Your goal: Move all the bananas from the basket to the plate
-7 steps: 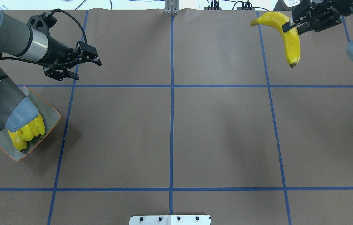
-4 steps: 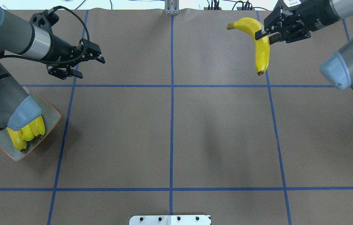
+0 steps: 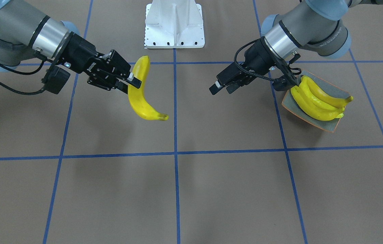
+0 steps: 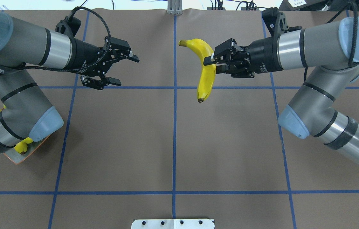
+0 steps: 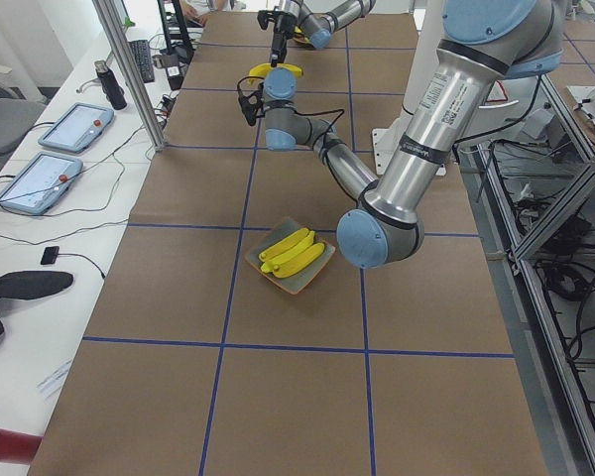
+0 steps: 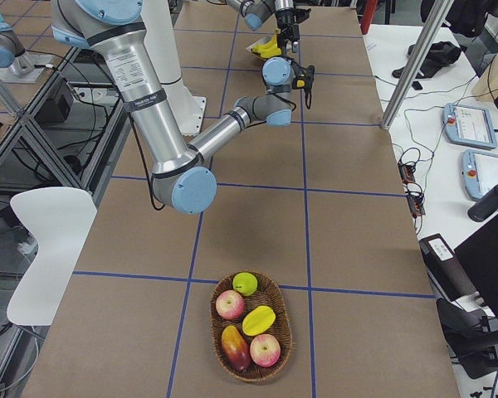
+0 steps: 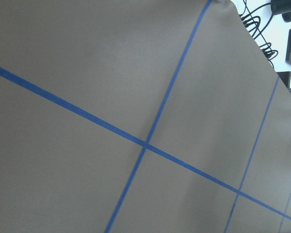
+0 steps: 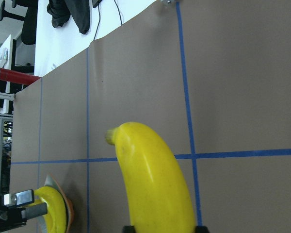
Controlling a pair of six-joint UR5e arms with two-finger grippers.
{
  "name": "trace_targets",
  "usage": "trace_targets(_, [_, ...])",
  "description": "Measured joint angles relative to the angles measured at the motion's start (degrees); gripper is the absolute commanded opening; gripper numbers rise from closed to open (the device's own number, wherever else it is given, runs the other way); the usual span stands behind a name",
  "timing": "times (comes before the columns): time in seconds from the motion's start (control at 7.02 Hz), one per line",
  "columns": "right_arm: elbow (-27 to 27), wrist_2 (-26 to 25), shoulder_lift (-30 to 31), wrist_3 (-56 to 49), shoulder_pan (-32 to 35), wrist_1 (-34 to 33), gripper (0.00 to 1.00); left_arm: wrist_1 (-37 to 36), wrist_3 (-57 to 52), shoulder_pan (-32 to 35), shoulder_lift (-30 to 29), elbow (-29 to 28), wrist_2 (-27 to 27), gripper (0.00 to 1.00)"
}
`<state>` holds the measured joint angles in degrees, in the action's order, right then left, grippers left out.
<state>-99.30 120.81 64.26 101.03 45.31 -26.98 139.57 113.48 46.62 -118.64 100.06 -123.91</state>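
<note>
My right gripper [image 4: 213, 62] clamps 1 banana [image 4: 206, 79] in the air above the table [image 4: 230, 143], toward 12 o'clock seen from overhead. My left gripper [image 4: 127, 71] hangs spread wide and empty at 10 o'clock. 3 bananas [image 3: 317, 101] lie on the plate [image 3: 327, 124] at 8 o'clock.

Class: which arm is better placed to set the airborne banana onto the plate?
Probably the left. The plate lies on its side, and the left gripper is open, empty and facing the banana that the right gripper holds near the centre line. The right arm would have to reach across.
</note>
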Motion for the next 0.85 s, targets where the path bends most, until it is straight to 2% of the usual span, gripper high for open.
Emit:
trace_targets(0.28, [0.21,-3.72,-0.07,2.78,-3.12,3.73,0.0,5.21,4.06,-0.67,-0.8,-0.54,0.82,1.0])
trace_targets(0.57, [0.46,-4.35,-0.72,5.16,-4.16,5.96,0.0,8.06,5.6,-2.27,-2.18,-0.63,1.9,1.0])
trace_targets(0.85, [0.49,-6.43,-1.12,8.38,-5.72,8.03,0.0,10.67,6.5,-4.69,-3.54,-0.68,6.38,1.0])
